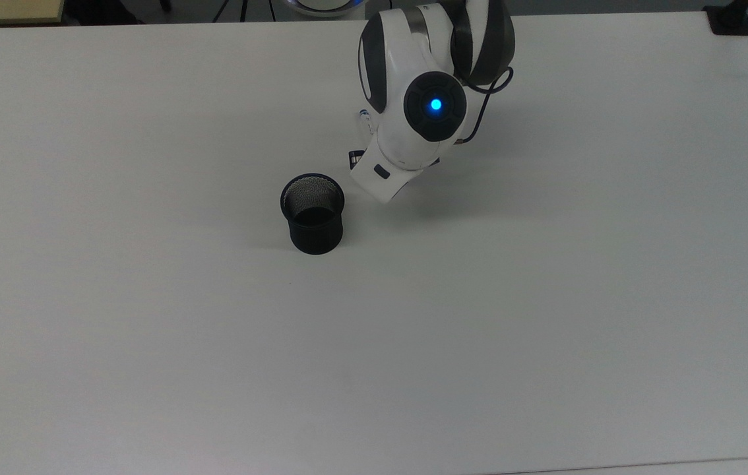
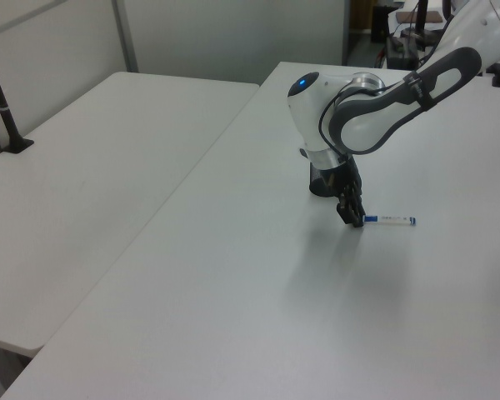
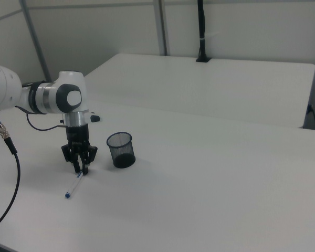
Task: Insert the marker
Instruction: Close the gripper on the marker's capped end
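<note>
On the white desk, the marker lies flat, well clear of the edges, with the black mesh cup standing upright near it. In the left view the marker points toward the left view's right, its blue cap end under the end effector. In the right view the marker runs from the end effector down toward the right view's lower left, ending in a small blue tip.

The end effector sits low over the cap end of the marker, its 2 fingers pointing down on either side of it. Whether the fingers have closed on the marker or stand a little apart from it cannot be told. The marker rests on the desk along its whole length, so it does not look lifted. In the top view the arm's white wrist covers the end effector and most of the marker, and the cup stands open and empty just to the top view's lower left of the wrist.

The marker is likely light, stiff and smooth, so it may roll or slip. A hold near the cap end leaves most of the barrel hanging to 1 side, and it could swing down once lifted. That may help, since it has to go into the cup upright. A hold nearer the middle would be steadier but would call for a turn of the wrist. The cup looks light too, and a knock could tip or push it.
</note>
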{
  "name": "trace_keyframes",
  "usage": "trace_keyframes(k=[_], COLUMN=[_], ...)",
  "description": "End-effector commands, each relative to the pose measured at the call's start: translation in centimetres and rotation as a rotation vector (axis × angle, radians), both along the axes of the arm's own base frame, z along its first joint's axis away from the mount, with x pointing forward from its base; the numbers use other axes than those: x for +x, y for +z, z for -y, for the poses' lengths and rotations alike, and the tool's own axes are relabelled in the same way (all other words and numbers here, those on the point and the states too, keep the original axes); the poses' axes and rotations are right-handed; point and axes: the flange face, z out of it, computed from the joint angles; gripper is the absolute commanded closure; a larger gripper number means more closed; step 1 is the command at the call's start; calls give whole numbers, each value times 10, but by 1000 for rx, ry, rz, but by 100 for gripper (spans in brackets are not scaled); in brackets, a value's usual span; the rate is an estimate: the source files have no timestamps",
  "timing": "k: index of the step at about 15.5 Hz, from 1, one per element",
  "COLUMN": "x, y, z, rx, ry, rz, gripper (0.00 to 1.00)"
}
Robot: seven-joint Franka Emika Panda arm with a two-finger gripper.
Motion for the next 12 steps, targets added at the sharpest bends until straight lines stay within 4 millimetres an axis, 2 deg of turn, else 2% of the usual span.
trace_keyframes(k=[1,7,12], x=[-2,-2,-1], y=[-18,-18,-14], z=[-7,-7,-6], rx=[-18,-17,-14], ry=[-3,-2,-4], rz=[13,13,18], gripper=[75,94,94])
